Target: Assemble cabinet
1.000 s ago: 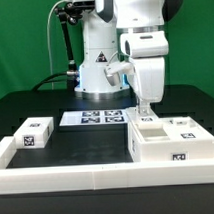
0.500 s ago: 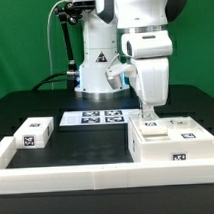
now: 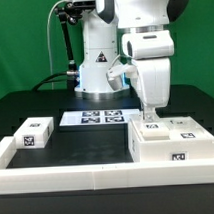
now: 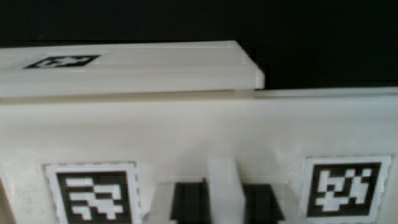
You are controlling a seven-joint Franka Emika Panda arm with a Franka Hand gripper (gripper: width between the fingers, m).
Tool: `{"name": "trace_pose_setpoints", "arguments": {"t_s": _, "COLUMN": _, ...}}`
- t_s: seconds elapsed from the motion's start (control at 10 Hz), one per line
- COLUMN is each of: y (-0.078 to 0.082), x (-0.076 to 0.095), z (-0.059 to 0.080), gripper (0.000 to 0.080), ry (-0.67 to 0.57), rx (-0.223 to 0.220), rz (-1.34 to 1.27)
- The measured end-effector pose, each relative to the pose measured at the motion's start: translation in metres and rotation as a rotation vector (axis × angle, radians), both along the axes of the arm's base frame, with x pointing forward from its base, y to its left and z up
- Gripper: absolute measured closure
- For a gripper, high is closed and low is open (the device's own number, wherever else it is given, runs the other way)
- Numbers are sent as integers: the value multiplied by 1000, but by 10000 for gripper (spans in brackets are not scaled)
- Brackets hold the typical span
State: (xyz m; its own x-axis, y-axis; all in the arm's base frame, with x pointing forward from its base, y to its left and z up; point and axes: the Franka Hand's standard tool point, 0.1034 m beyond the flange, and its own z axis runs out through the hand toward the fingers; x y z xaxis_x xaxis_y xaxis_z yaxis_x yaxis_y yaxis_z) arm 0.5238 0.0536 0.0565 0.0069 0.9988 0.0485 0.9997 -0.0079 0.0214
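The cabinet (image 3: 172,145) is the big white blocky box at the exterior view's right, with tags on its top and front. My gripper (image 3: 148,118) is straight above its back left part, fingertips down at its top. In the wrist view the cabinet's white top (image 4: 196,130) fills the lower half, with a tag on each side. My gripper (image 4: 226,200) has its dark pads (image 4: 189,202) close together on either side of the thin white upright handle of the cabinet's sliding panel. The cabinet's own tagged side lies beyond it.
A small white tagged block (image 3: 34,133) sits at the exterior view's left. The marker board (image 3: 99,117) lies in front of the robot base. A long white border rail (image 3: 87,177) runs along the front edge and turns up the left side.
My gripper has moved slightly across the cabinet's top. The tagged white panel it holds has slid along with it. Nothing else has moved.
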Motion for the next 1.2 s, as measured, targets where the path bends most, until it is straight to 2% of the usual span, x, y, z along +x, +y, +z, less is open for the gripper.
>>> {"name": "trace_pose_setpoints", "arguments": {"t_s": 0.3, "y": -3, "x": 17, "z": 1, "gripper": 729, "ry": 6, "rx": -1, "rz": 0}}
{"name": "trace_pose_setpoints", "arguments": {"t_s": 0.6, "y": -4, "x": 45, "z": 1, "gripper": 729, "ry": -12, "rx": 9, "rz": -3}}
{"name": "trace_pose_setpoints", "arguments": {"t_s": 0.9, "y": -4, "x": 52, "z": 1, "gripper": 729, "ry": -2, "rx": 8, "rz": 4}}
{"name": "trace_pose_setpoints", "arguments": {"t_s": 1.0, "y": -4, "x": 52, "z": 1, "gripper": 652, "ry": -2, "rx": 8, "rz": 4}}
{"name": "trace_pose_setpoints", "arguments": {"t_s": 1.1, "y": -4, "x": 52, "z": 1, "gripper": 652, "ry": -2, "rx": 8, "rz": 3}}
{"name": "trace_pose_setpoints", "arguments": {"t_s": 1.2, "y": -4, "x": 52, "z": 1, "gripper": 468, "ry": -2, "rx": 8, "rz": 3}}
